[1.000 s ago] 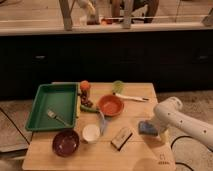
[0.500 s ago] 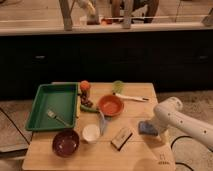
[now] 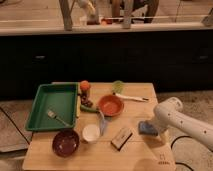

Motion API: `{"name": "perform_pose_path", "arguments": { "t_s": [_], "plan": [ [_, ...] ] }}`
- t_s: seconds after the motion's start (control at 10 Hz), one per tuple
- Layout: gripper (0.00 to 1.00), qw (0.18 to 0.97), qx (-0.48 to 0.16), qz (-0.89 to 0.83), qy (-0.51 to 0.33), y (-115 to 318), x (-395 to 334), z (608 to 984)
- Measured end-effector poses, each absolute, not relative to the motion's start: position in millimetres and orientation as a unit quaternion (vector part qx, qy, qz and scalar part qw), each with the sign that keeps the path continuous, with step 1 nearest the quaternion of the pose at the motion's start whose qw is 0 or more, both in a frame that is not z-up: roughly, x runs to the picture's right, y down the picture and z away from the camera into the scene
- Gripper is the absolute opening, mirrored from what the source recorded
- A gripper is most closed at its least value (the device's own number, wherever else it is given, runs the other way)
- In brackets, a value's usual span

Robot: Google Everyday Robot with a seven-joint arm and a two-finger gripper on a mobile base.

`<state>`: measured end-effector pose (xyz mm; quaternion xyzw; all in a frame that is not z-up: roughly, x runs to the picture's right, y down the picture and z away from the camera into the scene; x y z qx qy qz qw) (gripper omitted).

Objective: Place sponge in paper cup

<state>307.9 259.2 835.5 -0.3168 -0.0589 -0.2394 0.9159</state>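
The blue sponge (image 3: 146, 128) lies on the wooden table (image 3: 140, 155) near its right edge. My gripper (image 3: 156, 129) is right at the sponge's right side, at the end of the white arm that comes in from the right. The white paper cup (image 3: 91, 133) stands upright on the table, left of the sponge, between the maroon bowl and the black-and-pale block.
A green tray (image 3: 42, 102) with a fork (image 3: 58, 118) sits at the left. A maroon bowl (image 3: 66, 143), an orange bowl (image 3: 110, 105), a black-and-pale block (image 3: 121, 138), a blue utensil (image 3: 102, 122), a green cup (image 3: 117, 87) and small food items (image 3: 85, 86) also lie on the table.
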Motion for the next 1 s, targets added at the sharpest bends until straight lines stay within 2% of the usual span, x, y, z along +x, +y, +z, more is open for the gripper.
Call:
{"name": "perform_pose_path", "arguments": {
  "t_s": [1.0],
  "plan": [
    [0.80,0.916,-0.315,-0.244,-0.058,259.2,307.7,835.9]
  ]
}}
